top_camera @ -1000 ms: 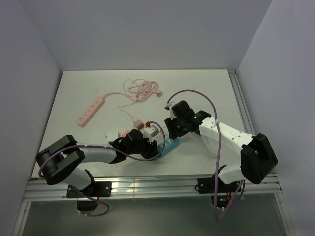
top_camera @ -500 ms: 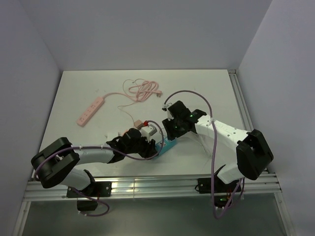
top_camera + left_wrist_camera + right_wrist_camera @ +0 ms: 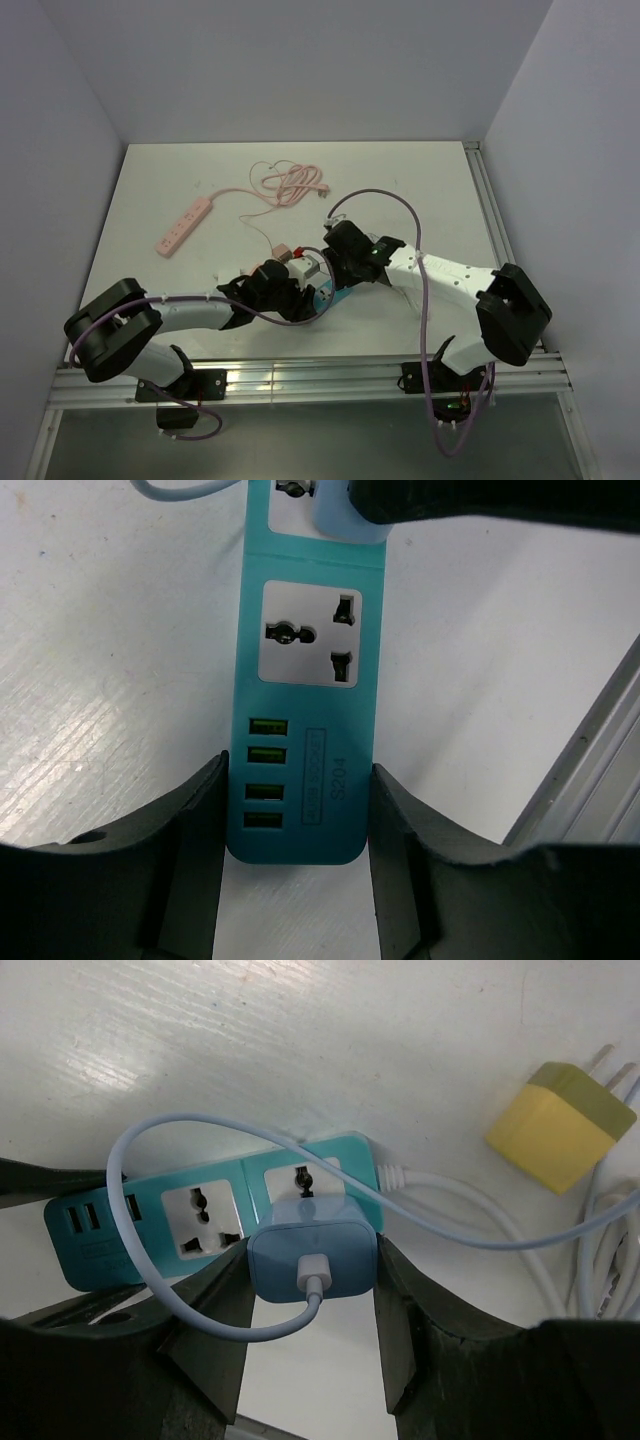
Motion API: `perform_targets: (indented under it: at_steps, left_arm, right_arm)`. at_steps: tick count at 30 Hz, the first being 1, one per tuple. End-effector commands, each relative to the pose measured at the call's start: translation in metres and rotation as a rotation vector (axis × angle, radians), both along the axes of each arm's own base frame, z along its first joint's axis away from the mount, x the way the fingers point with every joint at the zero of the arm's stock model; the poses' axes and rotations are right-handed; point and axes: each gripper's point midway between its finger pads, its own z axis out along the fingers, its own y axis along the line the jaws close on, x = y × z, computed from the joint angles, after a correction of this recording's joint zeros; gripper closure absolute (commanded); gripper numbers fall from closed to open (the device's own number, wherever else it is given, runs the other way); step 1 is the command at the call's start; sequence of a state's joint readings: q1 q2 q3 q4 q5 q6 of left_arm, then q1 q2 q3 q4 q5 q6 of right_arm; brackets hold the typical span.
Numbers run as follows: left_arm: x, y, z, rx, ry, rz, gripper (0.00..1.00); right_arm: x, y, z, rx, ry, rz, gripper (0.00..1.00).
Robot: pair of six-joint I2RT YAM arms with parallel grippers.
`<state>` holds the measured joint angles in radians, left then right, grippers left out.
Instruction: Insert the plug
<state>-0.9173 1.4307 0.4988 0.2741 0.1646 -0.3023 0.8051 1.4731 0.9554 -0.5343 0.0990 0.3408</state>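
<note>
The teal power strip (image 3: 305, 730) is held at a tilt over the white table. My left gripper (image 3: 297, 785) is shut on its USB end, one finger against each long side. The light-blue plug (image 3: 312, 1250), with a pale cable looping from its back, is held by my shut right gripper (image 3: 312, 1260). It sits over the strip's (image 3: 200, 1210) socket nearest the white cord, and that socket's top hole shows above it. I cannot tell whether its prongs are in. The middle socket (image 3: 305, 635) is bare. From above, the left gripper (image 3: 290, 295) and right gripper (image 3: 335, 265) meet over the strip (image 3: 325, 297).
A yellow adapter (image 3: 560, 1125) lies just right of the strip's cord (image 3: 450, 1195). More small adapters (image 3: 300, 262) sit behind the grippers. A pink power strip (image 3: 184, 226) and its coiled cable (image 3: 290, 185) lie at the back left. The table's metal front rail (image 3: 590, 770) runs close by.
My right gripper has moved left and slightly forward with the plug, closing in over the teal strip. The left gripper has kept its hold and barely shifted.
</note>
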Motion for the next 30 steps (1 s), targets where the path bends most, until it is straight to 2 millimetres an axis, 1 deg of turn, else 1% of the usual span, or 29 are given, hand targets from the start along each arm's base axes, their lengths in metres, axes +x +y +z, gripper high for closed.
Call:
perform_targets:
  at_steps: [1, 2, 5, 8, 10, 11, 12, 13, 14, 15, 17, 18, 21, 22, 23, 25, 26, 27, 28, 29, 30]
  left_arm:
    - [0.027, -0.007, 0.021, -0.053, -0.014, 0.085, 1.00]
    - [0.026, -0.008, 0.023, -0.052, 0.006, 0.071, 1.00]
    - [0.036, -0.002, 0.032, -0.068, 0.016, 0.095, 1.00]
    - [0.046, 0.009, 0.036, -0.069, 0.014, 0.143, 1.00]
    - [0.055, 0.016, 0.040, -0.084, 0.012, 0.182, 1.00]
    - [0.057, 0.018, 0.038, -0.084, 0.020, 0.194, 1.00]
    - [0.062, 0.021, 0.039, -0.088, 0.017, 0.213, 1.00]
    - [0.066, 0.024, 0.040, -0.087, 0.007, 0.235, 1.00]
    - [0.066, 0.026, 0.038, -0.085, 0.002, 0.238, 1.00]
    - [0.068, 0.028, 0.040, -0.086, -0.007, 0.254, 1.00]
    - [0.070, 0.031, 0.040, -0.098, -0.022, 0.271, 1.00]
    - [0.072, 0.032, 0.044, -0.112, -0.038, 0.279, 1.00]
    - [0.073, 0.036, 0.047, -0.125, -0.074, 0.282, 1.00]
    - [0.070, 0.038, 0.044, -0.122, -0.080, 0.273, 1.00]
    - [0.069, 0.035, 0.049, -0.147, -0.090, 0.258, 1.00]
    - [0.067, 0.035, 0.048, -0.157, -0.087, 0.256, 1.00]
    - [0.065, 0.034, 0.046, -0.157, -0.077, 0.250, 1.00]
    - [0.065, 0.034, 0.042, -0.149, -0.065, 0.247, 1.00]
    - [0.065, 0.032, 0.042, -0.150, -0.061, 0.242, 1.00]
    - [0.065, 0.031, 0.041, -0.153, -0.058, 0.235, 1.00]
    - [0.063, 0.030, 0.038, -0.151, -0.050, 0.228, 1.00]
  right_arm:
    - [-0.061, -0.005, -0.046, -0.060, 0.187, -0.070, 1.00]
    - [-0.063, -0.004, -0.049, -0.062, 0.188, -0.078, 1.00]
    - [-0.069, -0.007, -0.061, -0.097, 0.181, -0.066, 1.00]
    - [-0.072, -0.004, -0.066, -0.099, 0.171, -0.073, 1.00]
    - [-0.076, -0.004, -0.076, -0.109, 0.172, -0.079, 1.00]
    - [-0.078, 0.000, -0.079, -0.106, 0.159, -0.083, 1.00]
    - [-0.081, -0.002, -0.087, -0.129, 0.165, -0.086, 1.00]
    - [-0.083, -0.001, -0.091, -0.140, 0.159, -0.086, 1.00]
    - [-0.086, 0.000, -0.094, -0.149, 0.151, -0.093, 1.00]
    - [-0.095, 0.002, -0.101, -0.171, 0.157, -0.073, 1.00]
    - [-0.102, 0.008, -0.106, -0.163, 0.164, -0.058, 1.00]
    - [-0.106, 0.008, -0.112, -0.184, 0.167, -0.045, 1.00]
    - [-0.111, 0.011, -0.118, -0.213, 0.171, -0.017, 1.00]
    - [-0.111, 0.009, -0.120, -0.234, 0.168, -0.010, 1.00]
    - [-0.112, 0.008, -0.123, -0.254, 0.172, -0.002, 1.00]
    - [-0.117, 0.014, -0.133, -0.260, 0.194, 0.018, 1.00]
    - [-0.123, 0.011, -0.140, -0.258, 0.211, 0.015, 1.00]
    - [-0.129, 0.013, -0.145, -0.238, 0.234, 0.015, 1.00]
    - [-0.133, 0.021, -0.148, -0.197, 0.233, 0.006, 1.00]
    - [-0.143, 0.012, -0.158, -0.215, 0.256, 0.005, 1.00]
    - [-0.149, 0.011, -0.163, -0.204, 0.271, 0.006, 1.00]
